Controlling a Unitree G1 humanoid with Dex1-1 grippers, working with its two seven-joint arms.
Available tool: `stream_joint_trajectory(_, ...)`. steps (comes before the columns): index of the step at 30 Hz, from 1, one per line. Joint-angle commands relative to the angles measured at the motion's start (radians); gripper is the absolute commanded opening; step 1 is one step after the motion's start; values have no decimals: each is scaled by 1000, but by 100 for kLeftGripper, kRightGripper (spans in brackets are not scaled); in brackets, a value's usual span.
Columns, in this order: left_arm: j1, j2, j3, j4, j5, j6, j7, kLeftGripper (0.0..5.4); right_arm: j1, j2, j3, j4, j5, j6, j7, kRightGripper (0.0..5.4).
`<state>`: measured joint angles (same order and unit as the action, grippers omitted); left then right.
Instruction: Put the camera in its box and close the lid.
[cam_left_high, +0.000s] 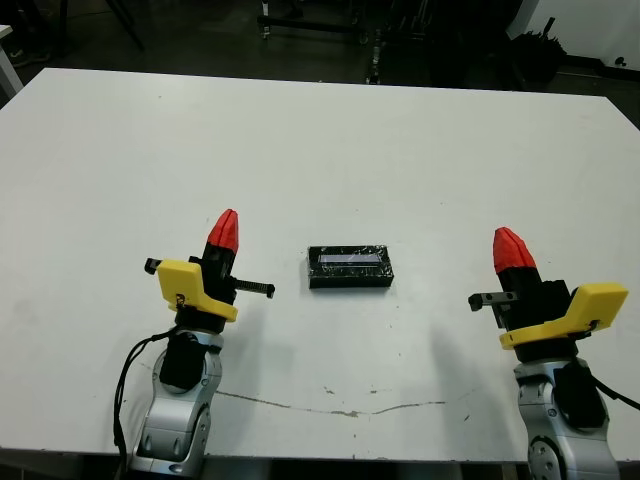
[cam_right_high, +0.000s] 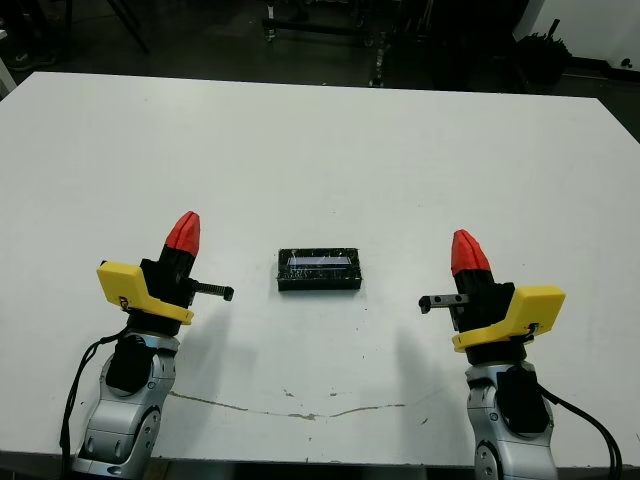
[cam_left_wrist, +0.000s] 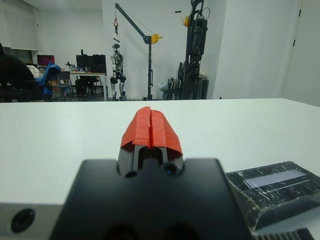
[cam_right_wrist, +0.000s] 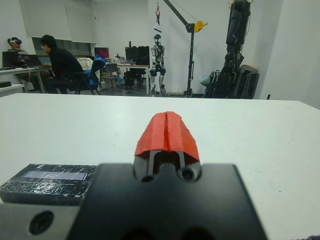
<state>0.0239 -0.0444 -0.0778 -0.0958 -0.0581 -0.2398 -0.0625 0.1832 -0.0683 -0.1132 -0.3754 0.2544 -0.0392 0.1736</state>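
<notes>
White table (cam_left_high: 320, 140) holds the lid-covered box (cam_left_high: 349, 267), no legible writing; both end effectors closed, empty.

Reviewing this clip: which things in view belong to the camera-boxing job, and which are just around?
Belongs to the job:
- the lid, glossy black, sitting on the box, closed
- left gripper and right gripper, both shut, holding nothing

Just around:
- white table
- people at desks beyond the table
- camera: not visible

Head stereo above; low wrist views flanking lid (cam_left_high: 349, 266)
</notes>
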Motion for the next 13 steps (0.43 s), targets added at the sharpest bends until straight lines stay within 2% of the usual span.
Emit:
stream_joint_trajectory(1,-6,0,0,-3,4,14,1,1,-3,-13,-9,10,-8,6,-4,0)
stream_joint_trajectory(13,-9,-2,-2,-12,-6,32,-4,1,-9,-14,-9,6,1,15,-1,0)
